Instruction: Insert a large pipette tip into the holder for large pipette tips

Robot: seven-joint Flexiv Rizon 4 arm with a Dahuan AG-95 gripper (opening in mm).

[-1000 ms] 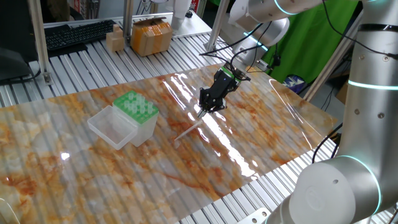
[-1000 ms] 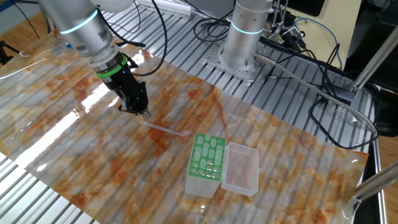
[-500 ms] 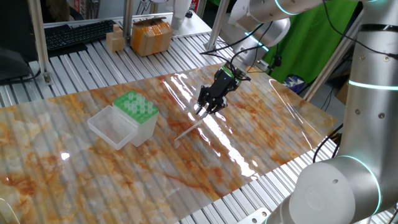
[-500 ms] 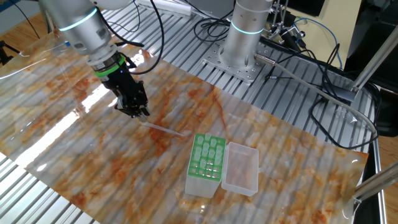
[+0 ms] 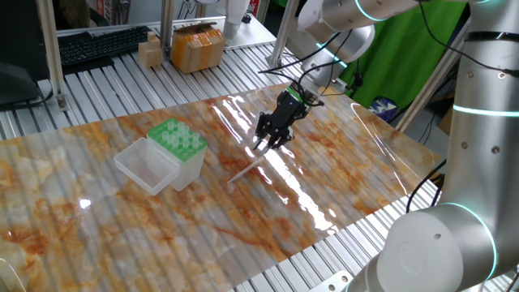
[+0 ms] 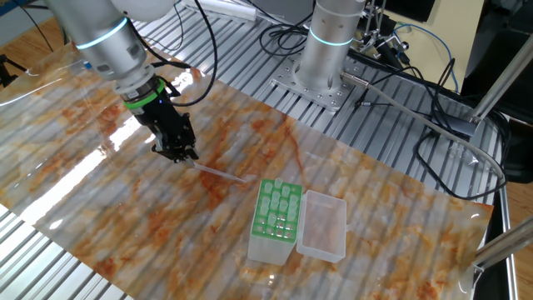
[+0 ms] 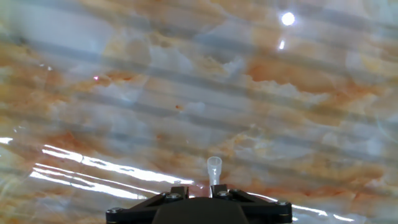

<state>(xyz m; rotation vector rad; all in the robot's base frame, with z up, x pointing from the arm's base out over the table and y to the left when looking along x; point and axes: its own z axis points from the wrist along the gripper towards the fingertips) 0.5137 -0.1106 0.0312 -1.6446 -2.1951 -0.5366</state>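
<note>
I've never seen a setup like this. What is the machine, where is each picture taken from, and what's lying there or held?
This is one robot arm with a two-fingered pincer. Two pictures come from fixed cameras on different sides; the third looks along the fingers. On the marbled table cover lie a large pipette tip and its holder, a green-topped box with its clear lid open. The pincer hangs slightly open at the tip's wide end; nothing is lifted.

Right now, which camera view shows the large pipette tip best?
The other fixed view: the large pipette tip lies full length on the mat, clear of glare. One fixed view has it faint beside a bright reflection; the hand view catches only its open end.
</note>
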